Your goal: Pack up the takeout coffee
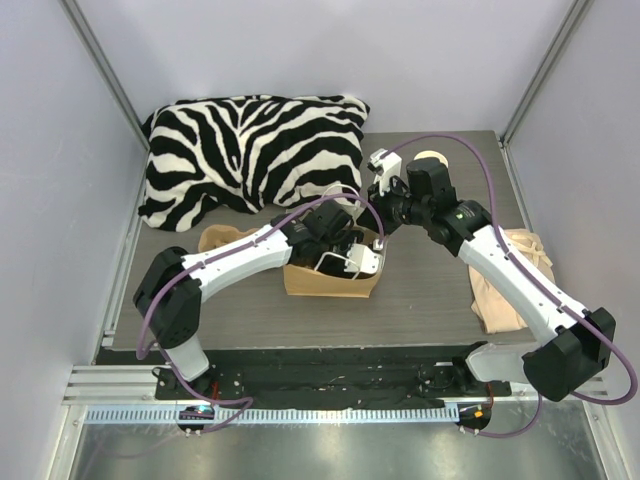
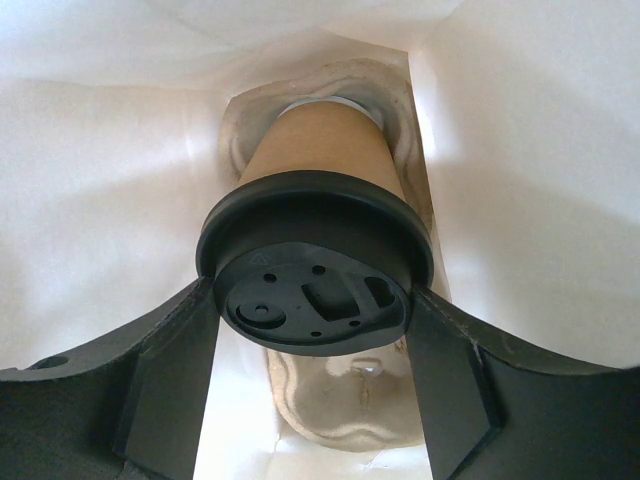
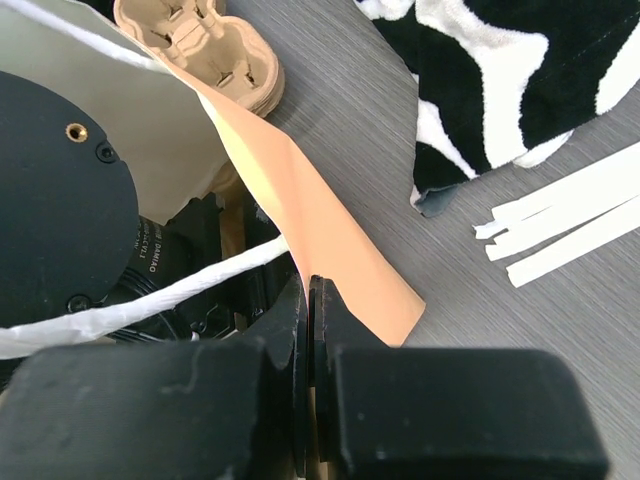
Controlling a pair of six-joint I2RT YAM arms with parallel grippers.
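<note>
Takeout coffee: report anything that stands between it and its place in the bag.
Nothing visible does. The takeout coffee is already inside the paper bag, its base in a well of the pulp carrier, with the left gripper closed around it. The right gripper pinches the bag's edge.

No legible text or labels anywhere except "DAMIAO" on the robot arm's black motor.
</note>
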